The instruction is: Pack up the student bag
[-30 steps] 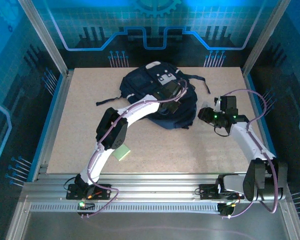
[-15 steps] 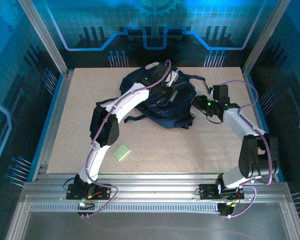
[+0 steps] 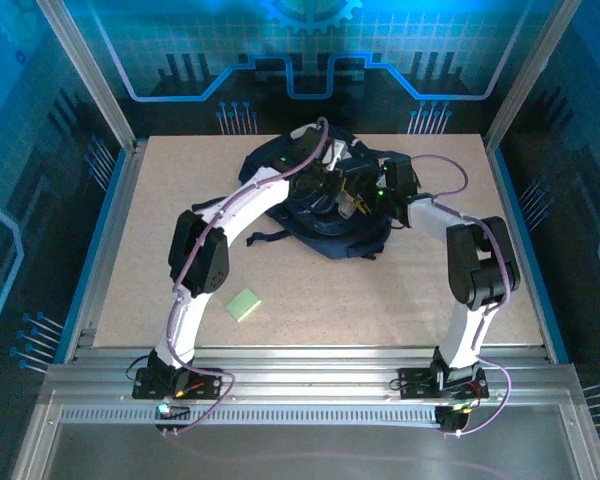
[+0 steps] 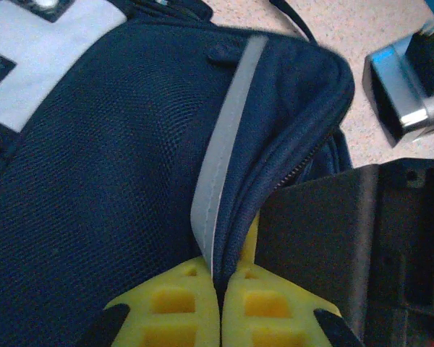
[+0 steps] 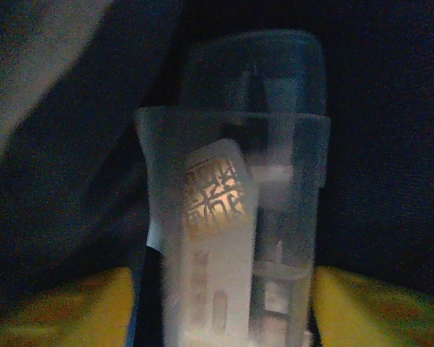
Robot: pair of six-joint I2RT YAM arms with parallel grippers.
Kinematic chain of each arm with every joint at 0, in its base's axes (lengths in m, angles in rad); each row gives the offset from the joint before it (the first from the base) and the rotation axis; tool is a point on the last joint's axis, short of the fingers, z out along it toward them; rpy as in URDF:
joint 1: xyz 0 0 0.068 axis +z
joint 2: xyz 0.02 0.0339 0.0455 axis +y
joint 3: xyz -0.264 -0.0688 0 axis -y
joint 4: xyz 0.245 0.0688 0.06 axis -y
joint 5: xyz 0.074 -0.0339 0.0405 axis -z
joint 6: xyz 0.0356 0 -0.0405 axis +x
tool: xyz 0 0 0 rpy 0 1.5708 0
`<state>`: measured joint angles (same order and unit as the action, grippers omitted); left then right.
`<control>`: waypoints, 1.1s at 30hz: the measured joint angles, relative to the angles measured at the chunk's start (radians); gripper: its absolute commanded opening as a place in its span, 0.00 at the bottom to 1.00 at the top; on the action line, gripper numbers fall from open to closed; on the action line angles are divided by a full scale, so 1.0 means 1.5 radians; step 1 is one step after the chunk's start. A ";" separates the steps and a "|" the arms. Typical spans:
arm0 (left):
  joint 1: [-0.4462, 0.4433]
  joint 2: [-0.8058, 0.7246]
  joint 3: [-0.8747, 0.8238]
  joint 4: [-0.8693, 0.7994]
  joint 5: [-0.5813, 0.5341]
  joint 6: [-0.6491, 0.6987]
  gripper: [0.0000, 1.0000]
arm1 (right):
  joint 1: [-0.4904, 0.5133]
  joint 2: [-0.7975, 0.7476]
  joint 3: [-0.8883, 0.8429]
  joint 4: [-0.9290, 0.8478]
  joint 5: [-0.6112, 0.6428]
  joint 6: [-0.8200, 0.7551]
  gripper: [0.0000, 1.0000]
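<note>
Tabletop (image 3: 160, 230) of pale speckled board carries the large dark navy fabric student bag (image 3: 330, 238) at its far middle, lying flat with its black straps (image 3: 405, 165) trailing toward the left. Both arms reach over it from either side and meet above its upper half.

In the left wrist view the left gripper (image 4: 218, 293) is clenched, its yellow fingers (image 4: 170, 307) pressed together on the bag's pale grey zipper stripe (image 4: 228, 144) at the edge of the opening. A white-grey patch (image 4: 50, 50) sits on the mesh panel to the upper left.

In the right wrist view the right gripper (image 5: 228, 289) sits in dark surroundings with a translucent plastic tube (image 5: 239, 217) bearing a white printed label (image 5: 213, 199) between its yellow fingers (image 5: 369, 300). Whether they press on the tube or stand clear of it cannot be told.

A small pale green square pad (image 3: 244, 303) lies on the near part of the tabletop, well apart from the bag.
</note>
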<state>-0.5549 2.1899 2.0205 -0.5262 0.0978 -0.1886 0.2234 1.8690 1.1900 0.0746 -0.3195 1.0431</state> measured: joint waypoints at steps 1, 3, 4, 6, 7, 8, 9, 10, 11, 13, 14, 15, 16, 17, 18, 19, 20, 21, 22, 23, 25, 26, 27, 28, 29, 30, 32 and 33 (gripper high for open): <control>0.007 -0.008 -0.011 0.009 0.010 -0.008 0.00 | 0.000 0.004 0.001 0.009 -0.007 0.000 0.76; 0.016 -0.021 -0.029 0.022 0.024 -0.020 0.00 | 0.002 0.006 0.001 0.027 -0.020 -0.001 0.71; 0.018 -0.027 -0.036 0.027 0.027 -0.025 0.00 | 0.004 0.006 0.001 0.039 -0.025 -0.001 0.64; 0.019 -0.035 -0.049 0.035 0.032 -0.032 0.00 | 0.006 0.010 0.001 0.059 -0.033 -0.003 0.43; 0.019 -0.038 -0.055 0.039 0.036 -0.034 0.00 | 0.008 0.012 0.001 0.073 -0.037 0.001 0.35; 0.019 -0.041 -0.061 0.042 0.038 -0.034 0.00 | 0.009 0.015 0.001 0.084 -0.038 0.005 0.29; 0.019 -0.043 -0.066 0.044 0.041 -0.037 0.00 | 0.010 0.019 0.001 0.098 -0.042 0.006 0.21; 0.019 -0.045 -0.070 0.046 0.043 -0.038 0.00 | 0.012 0.024 0.001 0.113 -0.046 0.006 0.13; 0.018 -0.046 -0.071 0.046 0.045 -0.039 0.00 | 0.013 0.029 0.001 0.123 -0.049 0.012 0.11; 0.019 -0.047 -0.071 0.047 0.045 -0.044 0.00 | 0.015 0.042 0.003 0.140 -0.049 0.017 0.11; 0.019 -0.047 -0.071 0.047 0.045 -0.046 0.00 | 0.016 0.047 0.007 0.142 -0.049 0.018 0.11; 0.020 -0.047 -0.071 0.047 0.045 -0.049 0.00 | 0.016 0.056 0.016 0.144 -0.049 0.018 0.10; 0.021 -0.047 -0.071 0.047 0.045 -0.050 0.00 | 0.017 0.067 0.029 0.143 -0.049 0.018 0.10; 0.022 -0.047 -0.071 0.049 0.045 -0.051 0.00 | 0.017 0.076 0.041 0.143 -0.049 0.018 0.10; 0.023 -0.047 -0.071 0.052 0.045 -0.053 0.00 | 0.018 0.085 0.052 0.144 -0.050 0.018 0.11; 0.025 -0.047 -0.071 0.054 0.045 -0.055 0.00 | 0.020 0.091 0.060 0.145 -0.050 0.019 0.11; 0.026 -0.047 -0.071 0.054 0.046 -0.057 0.00 | 0.021 0.095 0.064 0.147 -0.050 0.020 0.12; 0.027 -0.047 -0.071 0.053 0.046 -0.059 0.00 | 0.023 0.097 0.064 0.150 -0.050 0.021 0.15; 0.027 -0.047 -0.071 0.053 0.046 -0.061 0.00 | 0.023 0.096 0.062 0.151 -0.050 0.020 0.18; 0.027 -0.047 -0.071 0.053 0.046 -0.061 0.00 | 0.023 0.095 0.059 0.152 -0.050 0.018 0.20; 0.026 -0.047 -0.070 0.050 0.046 -0.061 0.00 | 0.023 0.080 0.040 0.146 -0.050 0.008 0.27; 0.026 -0.047 -0.070 0.049 0.046 -0.060 0.00 | 0.023 0.065 0.026 0.138 -0.050 0.001 0.30; 0.025 -0.047 -0.070 0.048 0.046 -0.060 0.00 | 0.022 0.040 0.006 0.119 -0.050 -0.010 0.32; 0.024 -0.047 -0.070 0.048 0.045 -0.060 0.00 | 0.021 0.014 -0.012 0.096 -0.050 -0.021 0.34; 0.024 -0.047 -0.070 0.049 0.045 -0.060 0.00 | 0.020 -0.007 -0.024 0.079 -0.049 -0.032 0.35; 0.024 -0.047 -0.070 0.049 0.045 -0.060 0.00 | 0.017 -0.038 -0.040 0.052 -0.048 -0.049 0.36; 0.024 -0.046 -0.070 0.051 0.045 -0.061 0.00 | 0.012 -0.095 -0.057 0.003 -0.038 -0.081 0.39; 0.024 -0.045 -0.070 0.051 0.045 -0.061 0.00 | 0.009 -0.126 -0.065 -0.023 -0.032 -0.102 0.40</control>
<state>-0.5190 2.1227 1.9160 -0.4496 0.1650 -0.2798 0.2375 1.6802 1.0924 0.0402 -0.3676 0.8902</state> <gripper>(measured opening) 0.055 0.381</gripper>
